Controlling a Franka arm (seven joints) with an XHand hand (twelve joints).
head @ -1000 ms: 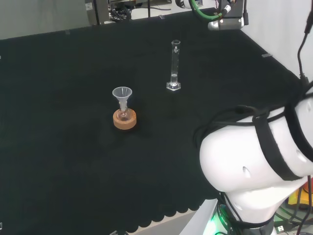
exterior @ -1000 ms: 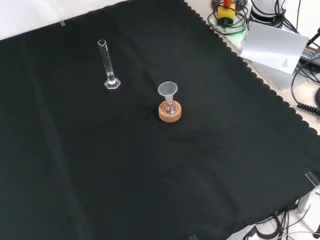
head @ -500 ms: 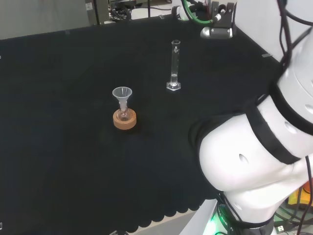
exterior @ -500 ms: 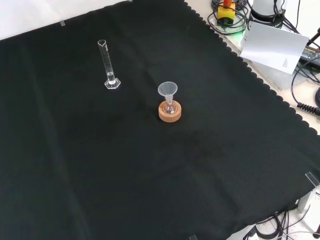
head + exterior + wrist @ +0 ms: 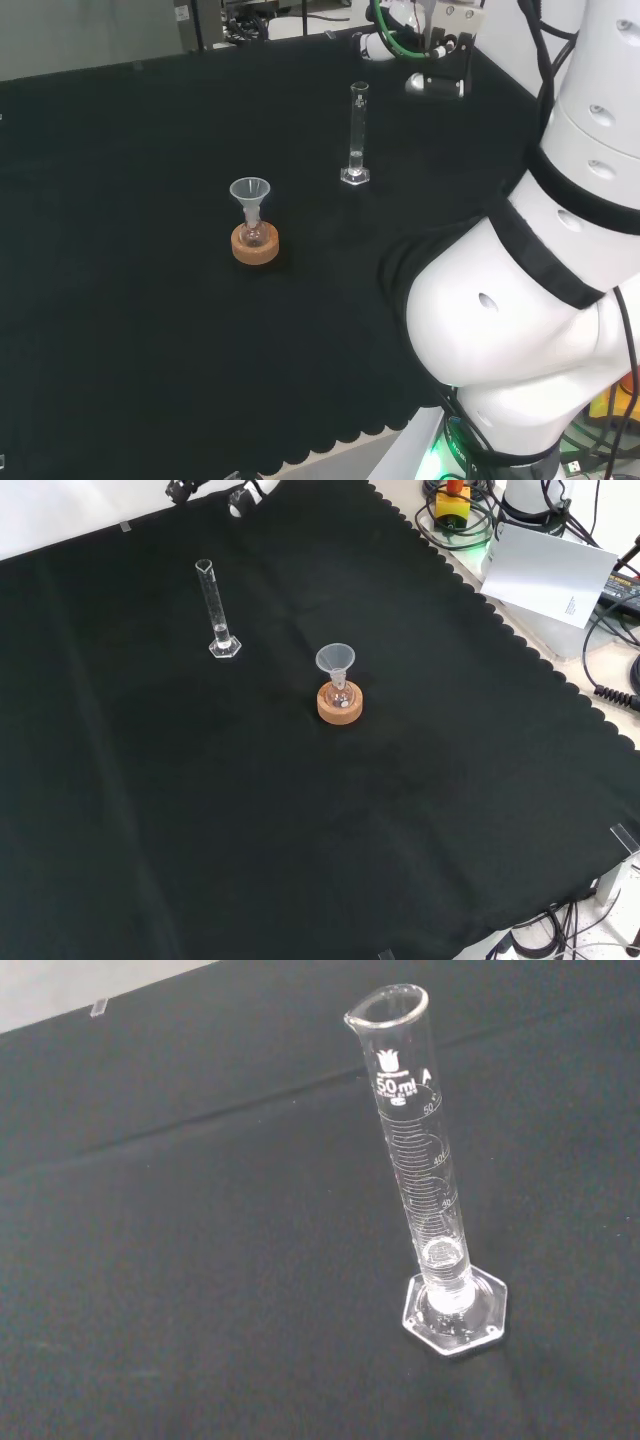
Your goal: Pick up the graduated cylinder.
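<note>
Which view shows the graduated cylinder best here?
The wrist view: the graduated cylinder is close and large, upright on its hexagonal foot, with spout and scale marks plain. The head view and front view show it small, standing apart from the funnel on its cork ring.

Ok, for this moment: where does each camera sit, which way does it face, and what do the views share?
Head view: behind and above the arm's base, looking over the bench; big white arm links at right.
Front view: in front of the arm, looking down on the cloth; dark arm parts at the top edge.
Wrist view: at the wrist, facing the cylinder up close.
Shared: all three show the upright cylinder; head and front views also show the funnel on its cork stand.
</note>
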